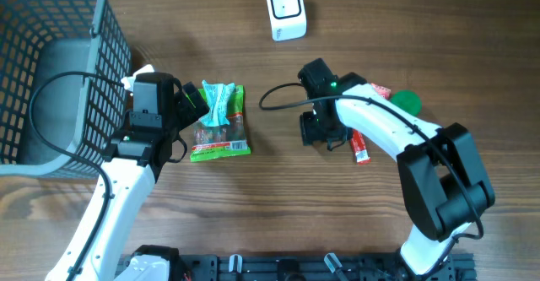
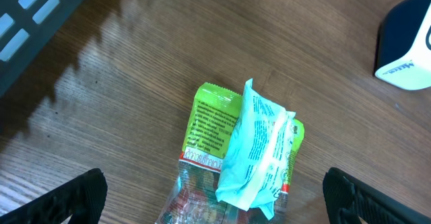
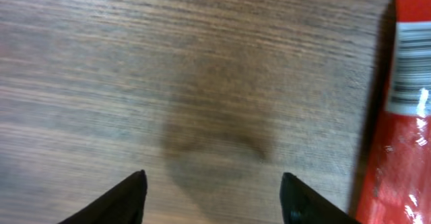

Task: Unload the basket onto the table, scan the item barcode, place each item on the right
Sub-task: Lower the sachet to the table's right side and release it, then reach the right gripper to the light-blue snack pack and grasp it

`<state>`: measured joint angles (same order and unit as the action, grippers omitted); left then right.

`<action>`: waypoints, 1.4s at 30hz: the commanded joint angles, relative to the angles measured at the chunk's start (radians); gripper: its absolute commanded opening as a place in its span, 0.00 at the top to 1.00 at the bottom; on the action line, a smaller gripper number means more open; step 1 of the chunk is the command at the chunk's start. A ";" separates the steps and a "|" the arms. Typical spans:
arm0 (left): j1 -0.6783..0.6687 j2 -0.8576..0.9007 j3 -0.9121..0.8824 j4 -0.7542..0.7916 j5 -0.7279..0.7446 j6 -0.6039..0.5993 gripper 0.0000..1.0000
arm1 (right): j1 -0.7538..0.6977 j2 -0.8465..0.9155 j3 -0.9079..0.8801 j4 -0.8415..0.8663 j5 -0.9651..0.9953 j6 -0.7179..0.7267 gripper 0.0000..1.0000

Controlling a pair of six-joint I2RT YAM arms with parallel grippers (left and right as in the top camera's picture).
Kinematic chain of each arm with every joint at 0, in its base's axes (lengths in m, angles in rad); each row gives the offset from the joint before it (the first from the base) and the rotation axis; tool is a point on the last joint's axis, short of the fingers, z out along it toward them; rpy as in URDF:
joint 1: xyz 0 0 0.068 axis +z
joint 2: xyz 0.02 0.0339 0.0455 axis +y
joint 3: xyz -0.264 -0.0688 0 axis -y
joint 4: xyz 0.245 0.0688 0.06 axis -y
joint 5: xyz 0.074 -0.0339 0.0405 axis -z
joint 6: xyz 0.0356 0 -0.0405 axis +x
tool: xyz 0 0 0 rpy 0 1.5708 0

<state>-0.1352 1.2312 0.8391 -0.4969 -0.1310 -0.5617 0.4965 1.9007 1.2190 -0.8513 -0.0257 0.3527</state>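
A green snack packet (image 1: 221, 136) lies flat on the table with a light-blue packet (image 1: 219, 102) on top of it. My left gripper (image 1: 187, 119) stands wide open at their left end. In the left wrist view both packets, the green (image 2: 210, 120) and the blue (image 2: 259, 146), lie between the spread fingers (image 2: 81, 197) and nothing is gripped. My right gripper (image 3: 212, 180) is open over bare wood. A red stick packet (image 3: 401, 130) with a barcode lies just to its right. The white scanner (image 1: 285, 9) stands at the table's far edge.
A dark wire basket (image 1: 51, 70) fills the left side, close behind my left arm. A green round object (image 1: 407, 102) and a red-and-white packet (image 1: 380, 90) lie by my right arm. The scanner (image 2: 407, 42) shows at the upper right of the left wrist view.
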 commanded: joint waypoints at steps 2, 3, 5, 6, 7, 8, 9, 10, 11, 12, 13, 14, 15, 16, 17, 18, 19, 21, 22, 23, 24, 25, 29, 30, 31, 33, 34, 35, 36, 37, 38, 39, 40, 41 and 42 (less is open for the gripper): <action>0.005 -0.005 0.007 0.003 -0.009 0.012 0.00 | -0.048 -0.021 -0.130 0.110 0.044 -0.008 0.49; 0.005 -0.005 0.007 0.003 -0.009 0.012 0.00 | -0.069 -0.021 -0.153 0.131 0.044 -0.008 0.49; 0.005 -0.005 0.007 0.003 -0.009 0.012 0.00 | -0.121 -0.021 -0.194 0.172 0.043 -0.008 0.52; 0.005 -0.005 0.007 0.003 -0.009 0.011 0.00 | -0.158 -0.021 -0.212 0.184 0.042 -0.006 0.56; 0.005 -0.005 0.007 0.003 -0.009 0.011 0.00 | -0.175 -0.021 -0.216 0.184 0.039 -0.004 0.57; 0.005 -0.005 0.007 0.003 -0.009 0.011 0.00 | -0.213 -0.021 -0.219 0.181 0.024 -0.005 0.60; 0.005 -0.005 0.007 0.003 -0.009 0.012 0.00 | -0.244 -0.021 -0.219 0.179 0.024 -0.006 0.60; 0.005 -0.005 0.007 0.003 -0.009 0.011 0.00 | -0.264 -0.021 -0.219 0.179 0.014 -0.015 0.60; 0.005 -0.005 0.007 0.003 -0.009 0.012 0.00 | -0.270 -0.021 -0.219 0.181 -0.011 -0.043 0.59; 0.005 -0.005 0.007 0.003 -0.009 0.012 0.00 | -0.271 -0.022 -0.217 0.181 -0.037 -0.077 0.59; 0.005 -0.005 0.007 0.003 -0.009 0.012 0.00 | -0.270 -0.022 -0.212 0.179 -0.052 -0.091 0.55; 0.005 -0.005 0.007 0.003 -0.009 0.011 0.00 | -0.268 -0.024 -0.200 0.168 -0.055 -0.091 0.54; 0.005 -0.005 0.007 0.003 -0.009 0.012 0.00 | -0.265 -0.029 -0.190 0.161 -0.055 -0.091 0.54; 0.005 -0.005 0.007 0.003 -0.009 0.012 0.00 | -0.262 -0.039 -0.177 0.155 -0.059 -0.095 0.53; 0.005 -0.005 0.007 0.003 -0.009 0.011 0.00 | -0.259 -0.050 -0.164 0.154 -0.085 -0.123 0.52; 0.005 -0.005 0.007 0.003 -0.009 0.011 0.00 | -0.253 -0.064 -0.150 0.154 -0.150 -0.160 0.50; 0.005 -0.005 0.007 0.003 -0.009 0.012 0.00 | -0.246 -0.080 -0.137 0.159 -0.232 -0.184 0.49; 0.005 -0.005 0.007 0.003 -0.009 0.012 0.00 | -0.230 -0.101 -0.127 0.188 -0.359 -0.184 0.49; 0.005 -0.005 0.007 0.003 -0.009 0.012 0.00 | -0.220 -0.101 -0.127 0.208 -0.402 -0.164 0.49; 0.005 -0.005 0.007 0.003 -0.009 0.011 0.00 | -0.204 -0.101 -0.127 0.230 -0.443 -0.132 0.49; 0.005 -0.005 0.007 0.003 -0.009 0.012 0.00 | -0.185 -0.100 -0.127 0.250 -0.454 -0.109 0.49; 0.005 -0.005 0.007 0.003 -0.009 0.012 0.00 | -0.155 -0.100 -0.127 0.276 -0.454 -0.083 0.48; 0.005 -0.005 0.007 0.003 -0.009 0.012 0.00 | -0.021 -0.100 -0.127 0.387 -0.442 -0.002 0.44; 0.005 -0.005 0.007 0.003 -0.009 0.012 0.00 | 0.015 -0.098 -0.127 0.417 -0.430 0.029 0.43; 0.005 -0.005 0.007 0.003 -0.009 0.011 0.00 | 0.047 -0.098 -0.127 0.444 -0.414 0.047 0.41; 0.005 -0.005 0.007 0.003 -0.009 0.011 0.00 | 0.105 -0.097 -0.127 0.495 -0.381 0.063 0.37; 0.005 -0.005 0.007 0.003 -0.009 0.012 0.00 | 0.132 -0.096 -0.128 0.520 -0.349 0.077 0.34; 0.005 -0.005 0.007 0.003 -0.009 0.012 0.00 | 0.162 -0.096 -0.128 0.546 -0.321 0.077 0.33; 0.005 -0.005 0.007 0.003 -0.009 0.011 0.00 | 0.185 -0.096 -0.128 0.564 -0.301 0.078 0.33; 0.005 -0.005 0.007 0.003 -0.009 0.012 0.00 | 0.203 -0.093 -0.128 0.584 -0.295 0.077 0.33; 0.005 -0.005 0.007 0.003 -0.009 0.012 0.00 | 0.219 -0.090 -0.128 0.603 -0.286 0.077 0.33; 0.005 -0.005 0.007 0.003 -0.009 0.011 0.00 | 0.234 -0.087 -0.128 0.618 -0.267 0.077 0.33; 0.005 -0.005 0.007 0.003 -0.009 0.012 0.00 | 0.249 -0.084 -0.128 0.631 -0.238 0.078 0.33; 0.005 -0.005 0.007 0.003 -0.009 0.012 0.00 | 0.261 -0.079 -0.128 0.640 -0.200 0.099 0.33; 0.005 -0.005 0.007 0.003 -0.009 0.012 0.00 | 0.271 -0.073 -0.128 0.652 -0.151 0.134 0.30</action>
<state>-0.1352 1.2312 0.8391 -0.4961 -0.1307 -0.5617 0.7448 1.8282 1.0760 -0.2188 -0.3000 0.4271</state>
